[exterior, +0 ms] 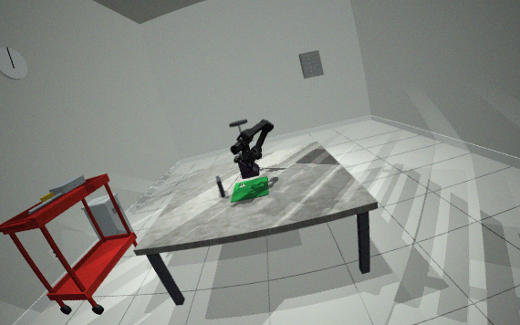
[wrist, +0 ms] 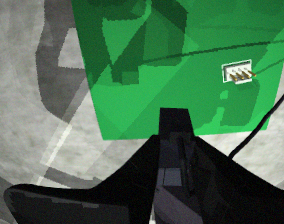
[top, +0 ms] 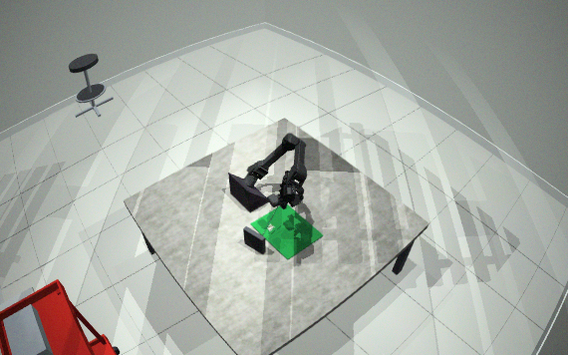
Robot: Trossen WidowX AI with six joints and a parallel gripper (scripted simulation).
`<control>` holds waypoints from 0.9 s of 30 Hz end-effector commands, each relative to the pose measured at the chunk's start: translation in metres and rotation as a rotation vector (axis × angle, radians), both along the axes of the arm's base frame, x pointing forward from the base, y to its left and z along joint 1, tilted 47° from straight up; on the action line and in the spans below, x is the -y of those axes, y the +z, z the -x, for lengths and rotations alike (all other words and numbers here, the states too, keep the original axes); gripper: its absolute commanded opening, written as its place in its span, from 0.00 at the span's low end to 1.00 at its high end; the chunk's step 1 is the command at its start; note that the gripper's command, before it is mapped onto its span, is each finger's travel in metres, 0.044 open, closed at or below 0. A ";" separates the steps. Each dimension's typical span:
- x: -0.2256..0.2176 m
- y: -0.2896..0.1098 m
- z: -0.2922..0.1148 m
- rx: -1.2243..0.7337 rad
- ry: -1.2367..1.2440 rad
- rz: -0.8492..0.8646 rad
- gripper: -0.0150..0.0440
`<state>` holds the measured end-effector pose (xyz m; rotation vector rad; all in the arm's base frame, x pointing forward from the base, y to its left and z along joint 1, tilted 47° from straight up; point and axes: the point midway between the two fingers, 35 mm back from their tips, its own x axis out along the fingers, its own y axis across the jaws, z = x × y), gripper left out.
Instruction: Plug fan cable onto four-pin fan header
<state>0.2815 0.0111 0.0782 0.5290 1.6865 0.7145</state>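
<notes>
Wrist view: the gripper (wrist: 174, 137) fills the lower half of the frame, its dark fingers clamped narrow on a small dark plug (wrist: 174, 123) whose tip pokes up at centre. A thin black cable (wrist: 259, 128) curves off toward the right edge. The green board (wrist: 153, 50) spreads over the upper frame; its near edge runs just behind the plug tip, so the plug sits over the board's lower margin. The white four-pin fan header (wrist: 238, 72) is at right of centre — apart from the plug, up and to the right.

In the top view the arm (top: 290, 165) rises from its base, folds at the elbow near frame centre and drops steeply to the board's upper corner. The dark fan (top: 254, 238) stands just off the board's left edge. The table (top: 218, 279) stretches wide around the board on the lower and right sides.
</notes>
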 end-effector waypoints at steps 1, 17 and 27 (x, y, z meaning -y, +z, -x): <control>0.001 0.003 0.001 -0.068 -0.121 0.015 0.25; 0.006 -0.002 0.005 -0.319 -0.495 0.058 0.25; 0.003 -0.006 0.009 -0.303 -0.487 0.114 0.25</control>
